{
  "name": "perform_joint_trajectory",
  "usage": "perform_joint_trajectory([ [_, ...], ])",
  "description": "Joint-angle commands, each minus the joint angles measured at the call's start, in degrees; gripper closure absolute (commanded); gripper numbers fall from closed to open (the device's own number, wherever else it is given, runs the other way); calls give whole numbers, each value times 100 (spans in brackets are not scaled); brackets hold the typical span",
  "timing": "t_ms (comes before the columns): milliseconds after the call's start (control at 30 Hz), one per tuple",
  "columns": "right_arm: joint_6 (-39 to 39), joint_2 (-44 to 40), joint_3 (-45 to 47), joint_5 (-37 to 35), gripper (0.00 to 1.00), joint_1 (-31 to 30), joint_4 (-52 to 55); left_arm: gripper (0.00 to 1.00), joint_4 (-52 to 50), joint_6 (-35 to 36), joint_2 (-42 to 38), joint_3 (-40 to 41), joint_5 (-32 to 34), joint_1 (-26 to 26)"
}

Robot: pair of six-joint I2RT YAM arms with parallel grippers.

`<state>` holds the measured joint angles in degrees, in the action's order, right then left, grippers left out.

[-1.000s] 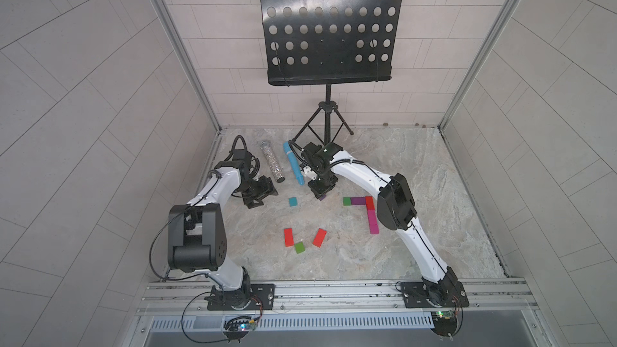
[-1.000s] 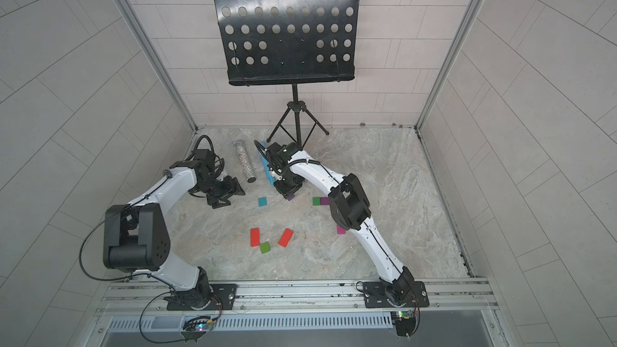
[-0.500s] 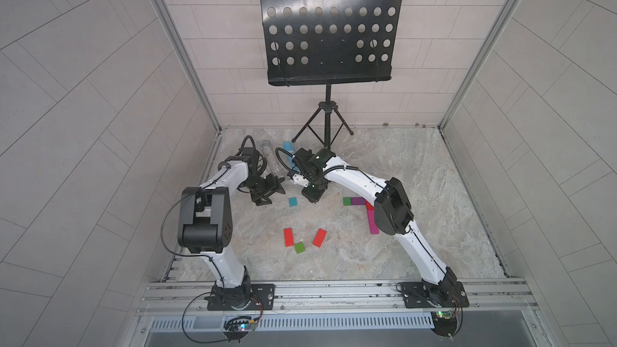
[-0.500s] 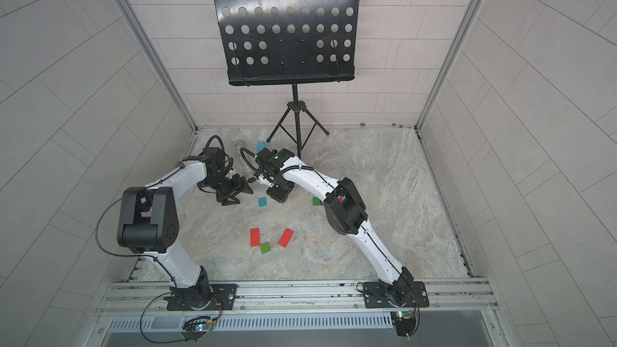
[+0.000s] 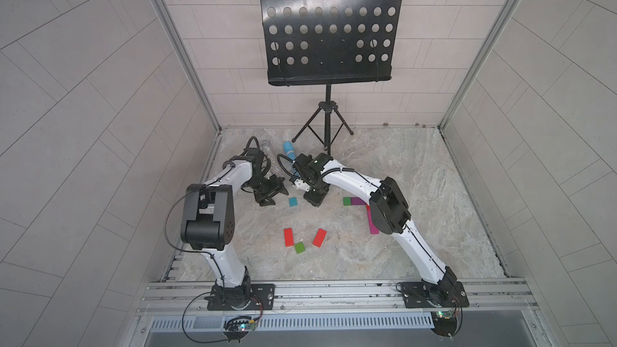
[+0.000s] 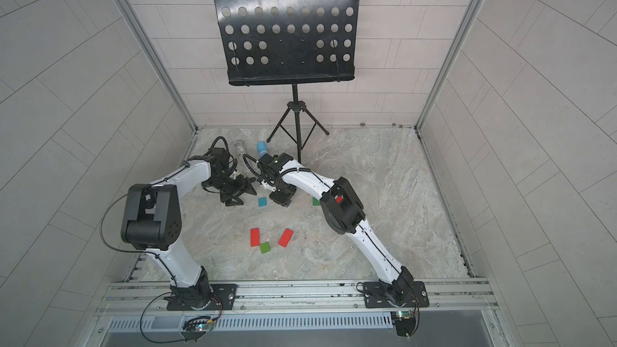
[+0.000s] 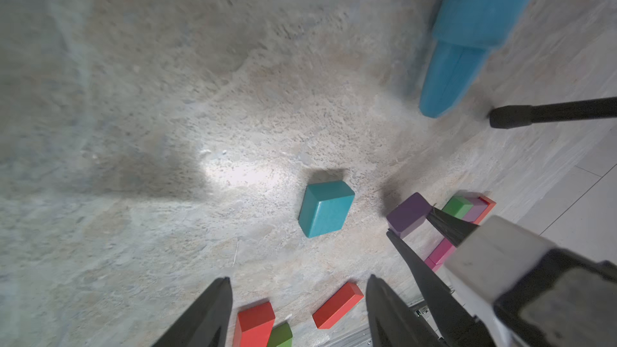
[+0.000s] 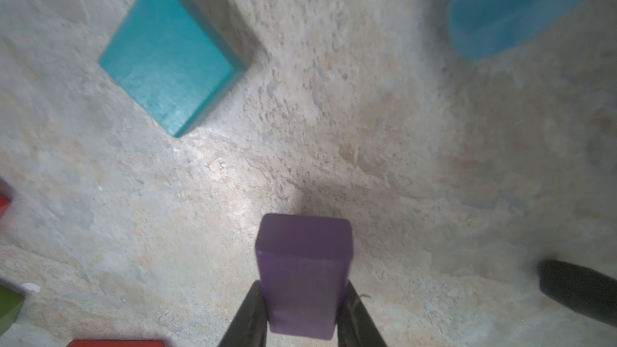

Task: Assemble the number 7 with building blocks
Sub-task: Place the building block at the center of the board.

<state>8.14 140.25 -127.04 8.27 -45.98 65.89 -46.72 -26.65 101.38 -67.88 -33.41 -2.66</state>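
Note:
My right gripper (image 8: pixel 302 283) is shut on a purple block (image 8: pixel 303 272), holding it low over the floor just right of a lone teal block (image 5: pixel 293 201). In the left wrist view the purple block (image 7: pixel 409 213) shows between the right fingers (image 7: pixel 412 262). My left gripper (image 7: pixel 299 280) is open and empty, left of the teal block (image 7: pixel 325 208). In both top views the grippers (image 5: pixel 270 195) (image 5: pixel 315 200) flank that block. A green block (image 5: pixel 347 200), a purple one (image 5: pixel 359 200) and a magenta one (image 5: pixel 372 226) lie joined, partly under the right arm. Two red blocks (image 5: pixel 288 237) (image 5: pixel 319 237) and a green one (image 5: pixel 299 247) lie nearer the front.
A blue microphone (image 5: pixel 288 155) and a glittery tube (image 5: pixel 271 160) lie behind the grippers. The black music stand (image 5: pixel 329 31) rises at the back, its tripod feet (image 5: pixel 329 128) on the floor; one foot (image 8: pixel 577 288) is near the right gripper. Tiled walls close in both sides.
The right gripper has carried the purple block forward, away from the microphone, toward the teal block. The left arm has swung in and its gripper has shifted slightly right.

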Motion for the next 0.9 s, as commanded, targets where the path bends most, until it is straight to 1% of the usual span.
perform_joint_trajectory([
  [0,162,73,35,-104,69,-100,39,30,-21,-45,57,-24,37,-66],
  [100,120,104,38,-195,65,-113,29,30,-7,-74,77,-13,50,-85],
  [267,59,135,35,-299,52,-113,47,30,-3,-124,110,22,114,-85],
  [433,-61,119,-59,-453,49,-113,26,30,-3,-104,127,22,106,-90],
  [500,-232,47,-133,-548,49,-103,38,30,-17,-95,108,20,139,-94],
  [567,-586,-131,-227,-541,48,-38,36,30,-41,-39,53,21,218,-92],
  [667,-1262,-535,-213,-252,48,148,-111,30,-102,81,-26,-19,418,-87],
  [767,-1777,-961,-28,569,47,377,-395,31,-167,199,33,-143,493,-89],
  [867,-2110,-1325,286,1055,45,488,-668,31,-196,206,144,-283,436,-101],
])
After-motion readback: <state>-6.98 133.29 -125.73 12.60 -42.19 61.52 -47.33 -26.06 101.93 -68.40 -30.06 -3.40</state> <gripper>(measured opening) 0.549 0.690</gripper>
